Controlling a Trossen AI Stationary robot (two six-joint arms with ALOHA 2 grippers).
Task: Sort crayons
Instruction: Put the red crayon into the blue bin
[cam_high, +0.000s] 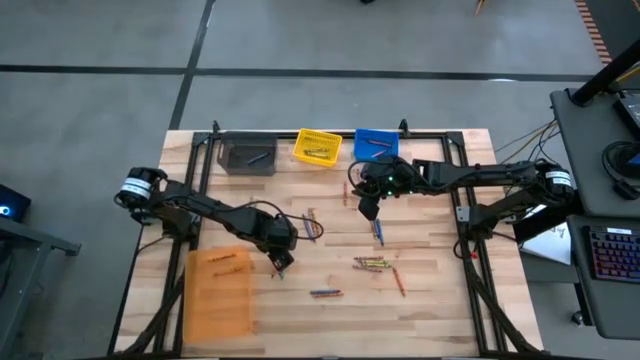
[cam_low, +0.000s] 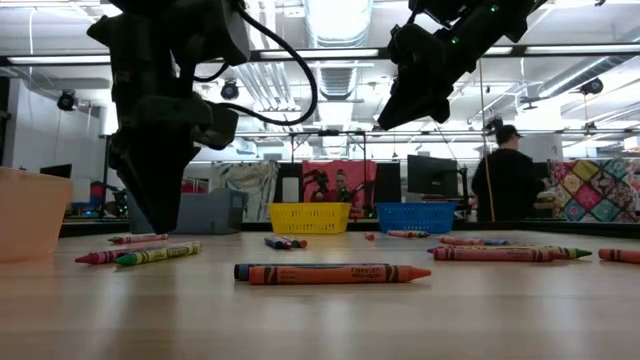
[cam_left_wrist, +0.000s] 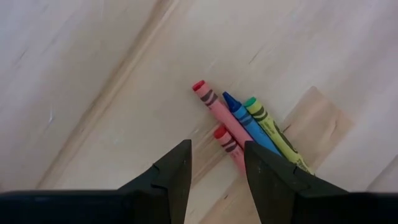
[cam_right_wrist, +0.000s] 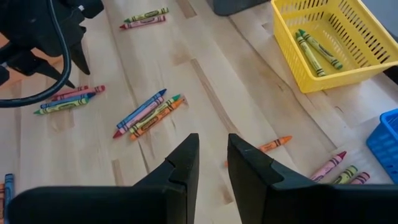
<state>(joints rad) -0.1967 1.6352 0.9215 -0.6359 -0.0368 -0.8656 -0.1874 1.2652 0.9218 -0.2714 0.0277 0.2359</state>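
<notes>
Hovering left end effector, fingers spread, over 4 clustered crayons on bench, lining up pick; right end effector spread, empty, raised.

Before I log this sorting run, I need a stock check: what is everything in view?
crayons: many; red, blue, orange, yellow-green; in small clusters across the middle of the table, a few in bins
yellow bin: one; yellow; far edge, centre; two yellow-green crayons inside
blue bin: one; blue; far edge, right of the yellow bin
grey bin: one; grey; far edge, left of the yellow bin
orange bin: one; translucent orange; near left of the table
table: one; pale wood
person: one; dark clothes; in the room behind the table
left gripper: open, empty; over crayons beside the orange bin
right gripper: open, empty; raised in front of the blue bin
</notes>
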